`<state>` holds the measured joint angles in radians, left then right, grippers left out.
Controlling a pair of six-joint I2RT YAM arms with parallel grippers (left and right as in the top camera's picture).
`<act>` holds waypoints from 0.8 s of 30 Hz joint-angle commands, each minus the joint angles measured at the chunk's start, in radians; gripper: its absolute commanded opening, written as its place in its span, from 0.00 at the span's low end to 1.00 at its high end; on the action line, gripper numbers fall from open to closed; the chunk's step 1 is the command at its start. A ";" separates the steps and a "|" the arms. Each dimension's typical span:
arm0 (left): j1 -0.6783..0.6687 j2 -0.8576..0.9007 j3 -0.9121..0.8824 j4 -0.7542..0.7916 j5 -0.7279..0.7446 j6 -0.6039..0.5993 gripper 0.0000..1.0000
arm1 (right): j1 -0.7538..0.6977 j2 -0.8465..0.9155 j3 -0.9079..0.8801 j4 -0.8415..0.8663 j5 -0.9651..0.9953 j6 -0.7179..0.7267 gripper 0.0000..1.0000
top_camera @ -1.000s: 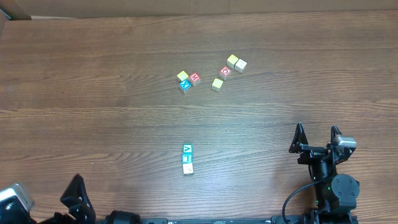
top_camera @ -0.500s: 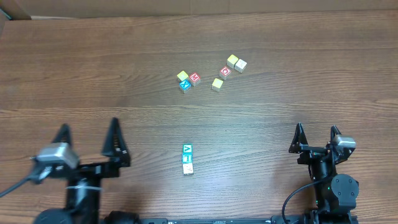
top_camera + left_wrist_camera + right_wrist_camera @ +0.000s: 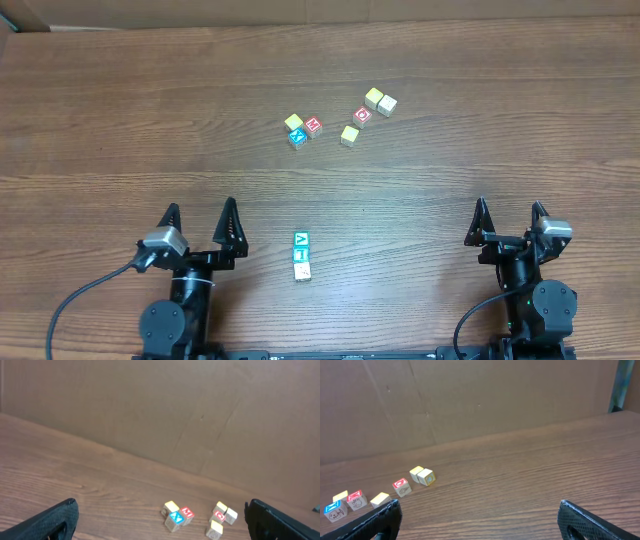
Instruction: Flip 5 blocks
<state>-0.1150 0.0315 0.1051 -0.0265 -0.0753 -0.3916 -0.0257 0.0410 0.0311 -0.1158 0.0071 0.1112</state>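
Several small blocks lie at the table's far middle: a yellow [image 3: 293, 122], a blue [image 3: 297, 137] and a red M block [image 3: 313, 126] touch, with a lone yellow block [image 3: 349, 135], a red O block [image 3: 363, 115] and a yellow-cream pair [image 3: 380, 101] to their right. Near the front, a short row of two teal blocks [image 3: 301, 247] and a cream one [image 3: 302, 271] lies between the arms. My left gripper [image 3: 200, 215] stands open left of that row, holding nothing. At the front right, my right gripper [image 3: 510, 212] is open and empty. The left wrist view shows the blue block [image 3: 176, 518] far ahead.
A brown cardboard wall [image 3: 160, 420] backs the wooden table [image 3: 120, 120]. The right wrist view shows the red O block [image 3: 401, 486] and the yellow-cream pair [image 3: 422, 475] far ahead to the left, with bare wood between my right gripper's [image 3: 479, 506] fingers.
My left arm has swung in from the lower left corner toward the middle and now stands just left of the teal row. The right arm and the blocks have not moved.
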 commanded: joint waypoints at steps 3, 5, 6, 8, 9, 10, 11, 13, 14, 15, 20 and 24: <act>0.008 -0.029 -0.093 0.081 -0.030 -0.016 1.00 | -0.003 -0.012 -0.010 0.006 -0.009 -0.014 1.00; 0.010 -0.029 -0.101 0.064 -0.044 -0.016 1.00 | -0.003 -0.012 -0.010 0.006 -0.009 -0.014 1.00; 0.011 -0.029 -0.100 0.053 -0.062 -0.016 1.00 | -0.003 -0.012 -0.010 0.006 -0.009 -0.014 1.00; 0.011 -0.029 -0.100 0.024 -0.097 -0.012 0.99 | -0.003 -0.012 -0.010 0.006 -0.009 -0.014 1.00; 0.013 -0.029 -0.100 -0.002 -0.112 -0.013 1.00 | -0.003 -0.012 -0.010 0.006 -0.009 -0.014 1.00; 0.017 -0.029 -0.100 -0.032 -0.116 -0.013 1.00 | -0.003 -0.012 -0.010 0.006 -0.009 -0.014 1.00; 0.023 -0.029 -0.100 -0.037 -0.113 0.007 1.00 | -0.003 -0.012 -0.010 0.006 -0.009 -0.014 1.00; 0.036 -0.029 -0.100 -0.037 -0.101 0.049 1.00 | -0.003 -0.012 -0.010 0.006 -0.009 -0.014 1.00; 0.042 -0.028 -0.100 -0.037 -0.096 0.064 1.00 | -0.003 -0.012 -0.010 0.006 -0.009 -0.014 1.00; 0.050 -0.028 -0.100 -0.039 -0.090 0.083 1.00 | -0.003 -0.012 -0.010 0.006 -0.009 -0.014 1.00; 0.056 -0.028 -0.100 -0.042 -0.074 0.154 1.00 | -0.003 -0.012 -0.010 0.006 -0.009 -0.014 1.00; 0.056 -0.029 -0.099 -0.046 -0.051 0.220 1.00 | -0.003 -0.012 -0.010 0.006 -0.009 -0.014 1.00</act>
<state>-0.0647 0.0154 0.0086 -0.0669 -0.1455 -0.2558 -0.0257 0.0410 0.0311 -0.1154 0.0067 0.1108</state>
